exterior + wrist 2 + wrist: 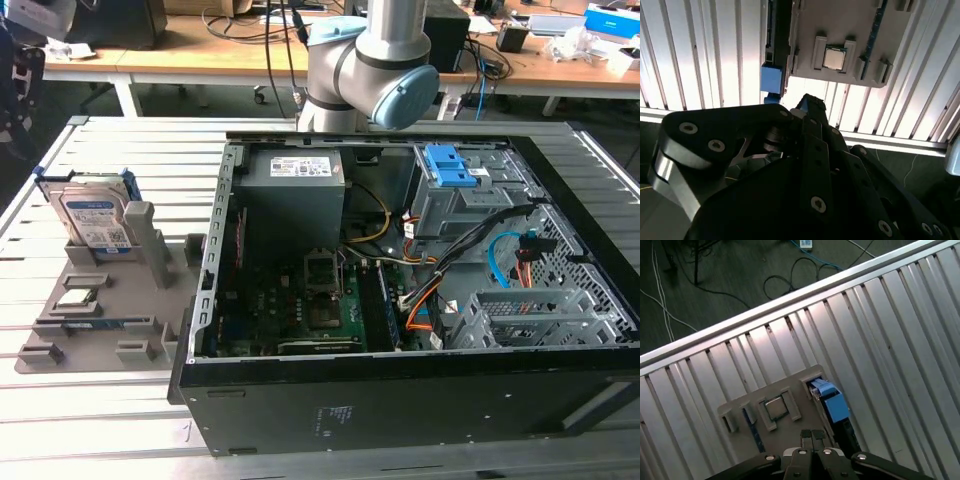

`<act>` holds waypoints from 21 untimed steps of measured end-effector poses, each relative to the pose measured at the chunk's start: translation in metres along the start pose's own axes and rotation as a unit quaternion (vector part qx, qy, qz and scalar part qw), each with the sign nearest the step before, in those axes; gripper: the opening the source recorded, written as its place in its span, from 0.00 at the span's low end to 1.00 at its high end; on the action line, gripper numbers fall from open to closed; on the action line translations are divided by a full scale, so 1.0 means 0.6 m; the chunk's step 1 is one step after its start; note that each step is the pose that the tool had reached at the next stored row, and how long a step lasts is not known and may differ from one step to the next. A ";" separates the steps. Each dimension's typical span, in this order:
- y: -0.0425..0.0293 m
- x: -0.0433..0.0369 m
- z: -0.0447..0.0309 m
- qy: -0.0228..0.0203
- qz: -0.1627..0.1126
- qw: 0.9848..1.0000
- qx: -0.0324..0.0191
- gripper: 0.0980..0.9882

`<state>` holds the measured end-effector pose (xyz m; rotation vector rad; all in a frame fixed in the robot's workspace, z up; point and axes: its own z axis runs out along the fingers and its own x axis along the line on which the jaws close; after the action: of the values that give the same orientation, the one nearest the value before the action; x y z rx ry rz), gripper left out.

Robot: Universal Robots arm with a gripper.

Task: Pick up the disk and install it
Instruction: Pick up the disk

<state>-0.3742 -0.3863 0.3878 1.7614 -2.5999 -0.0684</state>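
The black two-finger gripper (812, 435) has its fingertips pressed together and carries nothing. It hangs well above the flat grey plastic holder plate (125, 290). The silver-grey rectangular disk (92, 215), with a white-and-blue label and blue plastic side rails, stands upright in a slot at one end of that holder. The open black computer case (400, 400) lies just beside the holder. Judged step: approach for pick-up, with the disk not yet grasped. A grasp calls for spread fingers aligned across the disk's thin faces.
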 end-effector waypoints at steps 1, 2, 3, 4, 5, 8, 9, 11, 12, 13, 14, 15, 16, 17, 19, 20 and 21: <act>0.000 0.000 0.000 0.000 -0.008 1.000 0.000 0.01; 0.000 0.000 0.000 0.001 -0.022 1.000 -0.001 0.01; 0.000 0.000 0.000 0.001 -0.029 1.000 -0.001 0.01; 0.000 0.000 0.000 0.001 -0.039 0.999 -0.001 0.01; 0.000 0.000 0.000 0.002 -0.051 0.999 -0.001 0.01; 0.000 0.000 0.000 0.003 -0.077 0.997 -0.002 0.01; 0.000 0.000 0.000 0.003 -0.085 0.996 -0.002 0.01; 0.000 0.000 0.000 0.004 -0.112 0.994 -0.003 0.01; 0.000 0.000 0.000 0.004 -0.121 0.993 -0.003 0.01; 0.000 0.000 0.000 0.005 -0.128 0.992 -0.003 0.01; 0.000 0.000 0.000 0.005 -0.139 0.990 -0.003 0.01; 0.000 0.000 0.000 0.006 -0.153 0.988 -0.004 0.01; 0.000 0.000 0.000 0.006 -0.171 0.985 -0.004 0.01; 0.000 0.000 0.000 0.007 -0.179 0.984 -0.004 0.01; 0.000 0.000 0.000 0.008 -0.213 0.977 -0.005 0.01; 0.000 0.000 0.000 0.008 -0.227 0.974 -0.005 0.01; 0.000 0.000 0.000 0.009 -0.233 0.972 -0.006 0.01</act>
<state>-0.3742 -0.3863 0.3878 2.3125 -2.1097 -0.0660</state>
